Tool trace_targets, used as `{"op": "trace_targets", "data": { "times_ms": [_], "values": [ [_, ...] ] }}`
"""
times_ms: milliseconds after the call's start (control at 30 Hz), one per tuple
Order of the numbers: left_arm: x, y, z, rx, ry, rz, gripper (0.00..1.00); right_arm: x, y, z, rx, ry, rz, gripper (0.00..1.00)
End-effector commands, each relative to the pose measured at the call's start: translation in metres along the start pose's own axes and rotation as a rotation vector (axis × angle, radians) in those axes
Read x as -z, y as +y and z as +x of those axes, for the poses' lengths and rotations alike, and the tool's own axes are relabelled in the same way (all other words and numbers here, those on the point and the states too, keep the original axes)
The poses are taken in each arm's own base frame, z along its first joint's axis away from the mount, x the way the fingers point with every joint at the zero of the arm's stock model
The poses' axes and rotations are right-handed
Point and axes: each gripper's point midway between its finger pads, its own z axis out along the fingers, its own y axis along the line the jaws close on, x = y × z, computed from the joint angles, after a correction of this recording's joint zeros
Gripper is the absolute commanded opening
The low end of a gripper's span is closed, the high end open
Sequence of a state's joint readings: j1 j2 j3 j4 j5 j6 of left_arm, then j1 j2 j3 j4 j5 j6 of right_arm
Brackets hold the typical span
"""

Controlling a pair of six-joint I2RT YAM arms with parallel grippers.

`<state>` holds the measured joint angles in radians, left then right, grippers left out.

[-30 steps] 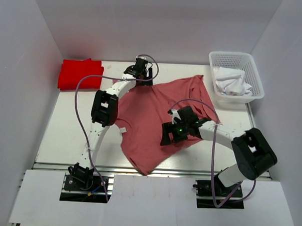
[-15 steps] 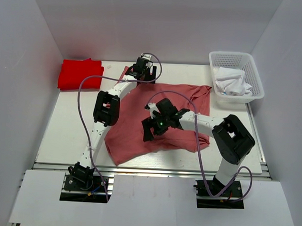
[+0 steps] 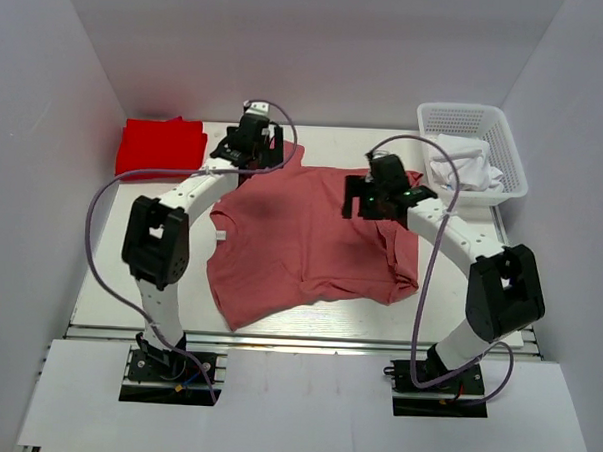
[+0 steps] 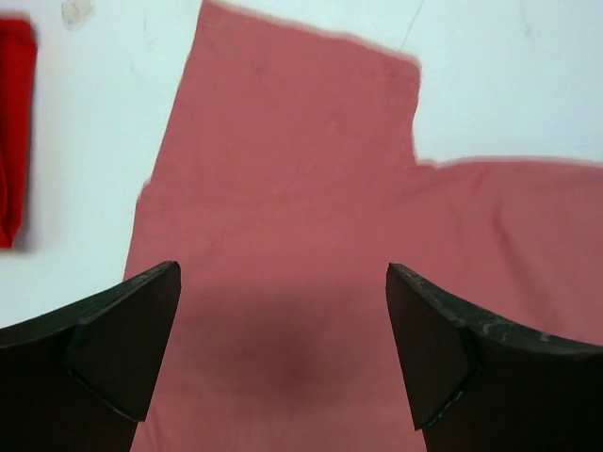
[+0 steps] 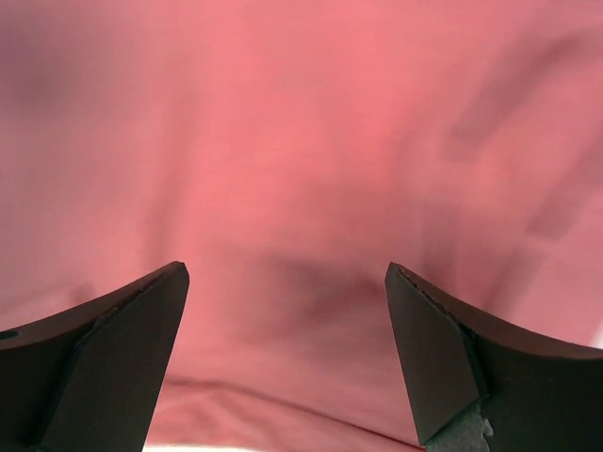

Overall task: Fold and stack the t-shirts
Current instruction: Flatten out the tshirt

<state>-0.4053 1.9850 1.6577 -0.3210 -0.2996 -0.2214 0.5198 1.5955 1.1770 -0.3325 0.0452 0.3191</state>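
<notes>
Top view: pink tee [image 3: 311, 241] lies spread mid-table, its right edge rumpled; red tee [image 3: 162, 148] sits folded at far left.
Left wrist: left gripper [image 4: 283, 273] jaws apart above the sleeve, empty.
Right wrist: right gripper [image 5: 287, 273] jaws apart above pink cloth, empty.
Hazard: pinching doubled layers at the rumple would likely skew the fold.

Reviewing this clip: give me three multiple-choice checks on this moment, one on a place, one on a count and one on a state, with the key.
1. Where is the red t-shirt? A. far left corner of the table; B. table centre; C. near right corner.
2. How many garments lie outside the basket? A. one; B. two; C. three.
3. Both arms' jaws are: A. shut on cloth; B. open and empty; C. one open, one shut.
Key: 1 A, it lies folded at the far left edge. 2 B, the red one plus the spread pink t-shirt. 3 B, both wrist views show parted jaws above pink cloth.
</notes>
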Motion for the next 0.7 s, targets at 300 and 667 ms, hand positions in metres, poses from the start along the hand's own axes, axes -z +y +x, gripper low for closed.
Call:
{"op": "trace_targets", "data": {
  "times_ms": [300,667],
  "values": [
    [-0.007,0.007,0.166,0.083,0.361,0.004,1.00,0.005,-0.187,0.028,-0.251,0.168,0.736,0.91],
    [0.004,0.069,0.225,0.060,0.495,-0.220,1.00,-0.037,-0.216,0.027,-0.295,0.220,0.729,0.89]
  ]
}}
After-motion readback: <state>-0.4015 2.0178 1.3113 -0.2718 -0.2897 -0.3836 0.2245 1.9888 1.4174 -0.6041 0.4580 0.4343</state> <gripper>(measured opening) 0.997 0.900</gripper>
